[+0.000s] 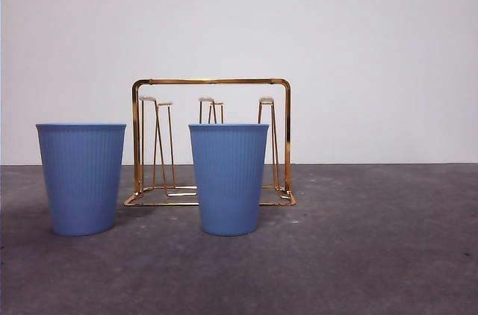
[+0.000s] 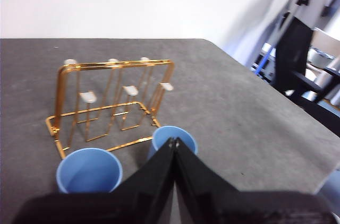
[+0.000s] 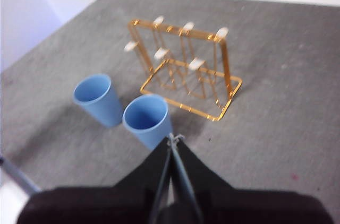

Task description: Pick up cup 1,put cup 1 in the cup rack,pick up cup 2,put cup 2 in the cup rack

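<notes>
both blue cups stand upright on the table [image 1: 373, 255], untouched, just in front of the cup rack [image 1: 211, 143], whose prongs are bare. our left end effector [image 2: 174, 141] and right end effector [image 3: 172, 138] hover high, jaws pressed together, with the cups just ahead and below. we would open the right one, come down over the nearer cup [image 3: 146, 118] and pinch one wall. the other cup [image 3: 98, 96] waits beside it. we read no labels, though the wrist views are slightly blurred.

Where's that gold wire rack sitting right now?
In the front view the rack stands on the table near the middle, just behind the two blue cups: one cup directly before it, the other cup off its left end.
</notes>
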Robot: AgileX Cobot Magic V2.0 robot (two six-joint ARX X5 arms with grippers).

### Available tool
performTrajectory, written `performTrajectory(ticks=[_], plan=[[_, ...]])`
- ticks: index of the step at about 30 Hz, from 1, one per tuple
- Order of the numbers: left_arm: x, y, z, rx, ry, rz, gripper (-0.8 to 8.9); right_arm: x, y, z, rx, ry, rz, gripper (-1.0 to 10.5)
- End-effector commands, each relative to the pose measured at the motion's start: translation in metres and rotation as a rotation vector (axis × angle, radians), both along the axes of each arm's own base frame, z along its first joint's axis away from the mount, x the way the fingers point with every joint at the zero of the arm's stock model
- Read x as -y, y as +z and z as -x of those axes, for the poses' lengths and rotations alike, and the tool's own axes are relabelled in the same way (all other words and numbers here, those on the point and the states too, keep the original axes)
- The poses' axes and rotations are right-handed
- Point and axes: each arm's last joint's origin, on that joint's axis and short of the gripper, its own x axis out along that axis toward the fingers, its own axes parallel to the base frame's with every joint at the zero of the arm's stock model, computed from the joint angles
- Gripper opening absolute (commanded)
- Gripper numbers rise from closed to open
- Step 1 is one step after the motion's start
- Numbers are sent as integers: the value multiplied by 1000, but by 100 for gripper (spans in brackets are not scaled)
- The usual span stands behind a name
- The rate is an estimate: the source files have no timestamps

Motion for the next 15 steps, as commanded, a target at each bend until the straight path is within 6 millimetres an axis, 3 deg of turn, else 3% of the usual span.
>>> performTrajectory(ticks=[1,12,13,15], plan=[[1,3,-1,9,-27,-19,-6,-1,3,0,8,30,26,-9],[5,5,-4,2,-95,-17,4,-3,2,1,-14,56,22,10],[5,5,-4,5,-106,-13,29,-3,2,1,-16,55,20,36],[6,6,-5,6,-126,-7,240,-3,2,1,-18,54,19,188]])
